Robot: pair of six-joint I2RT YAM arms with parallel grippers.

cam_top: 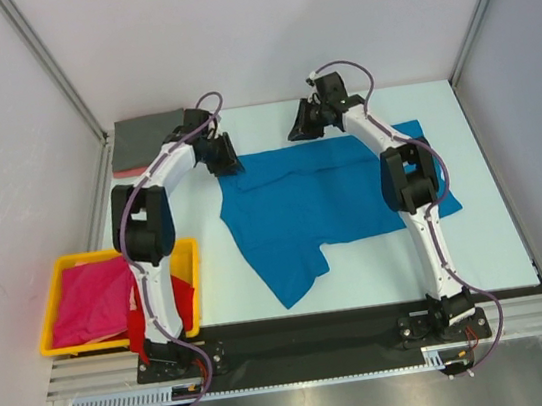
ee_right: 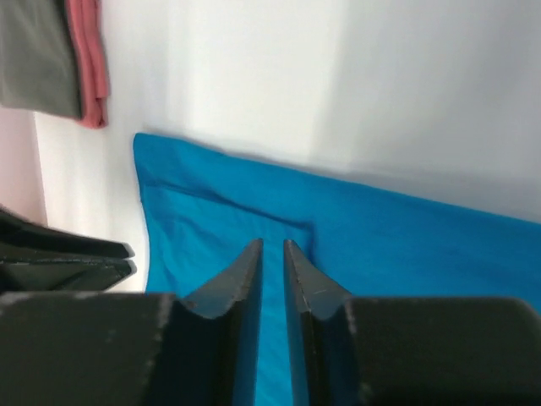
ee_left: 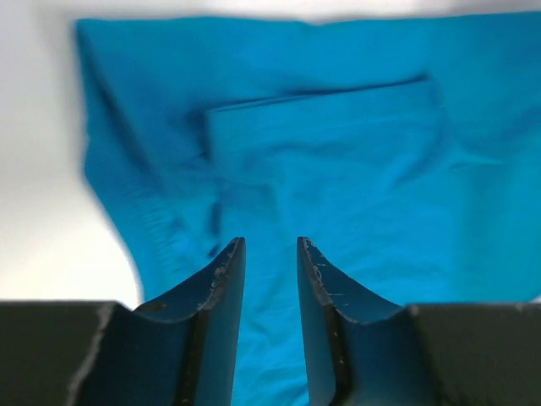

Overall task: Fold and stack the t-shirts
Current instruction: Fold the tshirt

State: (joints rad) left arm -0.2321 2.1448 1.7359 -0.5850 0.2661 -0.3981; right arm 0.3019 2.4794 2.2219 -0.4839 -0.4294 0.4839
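Observation:
A bright blue t-shirt (cam_top: 331, 200) lies spread on the white table, with one sleeve trailing toward the near edge. My left gripper (cam_top: 225, 159) hovers over its far left corner. In the left wrist view its jaws (ee_left: 270, 244) stand apart, with only the blue cloth (ee_left: 338, 152) below them. My right gripper (cam_top: 302, 124) is at the shirt's far edge. Its jaws (ee_right: 272, 244) show a narrow gap over a folded hem (ee_right: 254, 216), gripping nothing. A folded dark grey t-shirt (cam_top: 145, 136) sits on a salmon pink one (cam_top: 130, 169) at the back left.
A yellow bin (cam_top: 57, 263) at the near left holds a magenta t-shirt (cam_top: 88, 301). A red t-shirt (cam_top: 184, 301) hangs over the bin's right side. White walls with metal posts close in the table on three sides. A black strip runs along the near edge.

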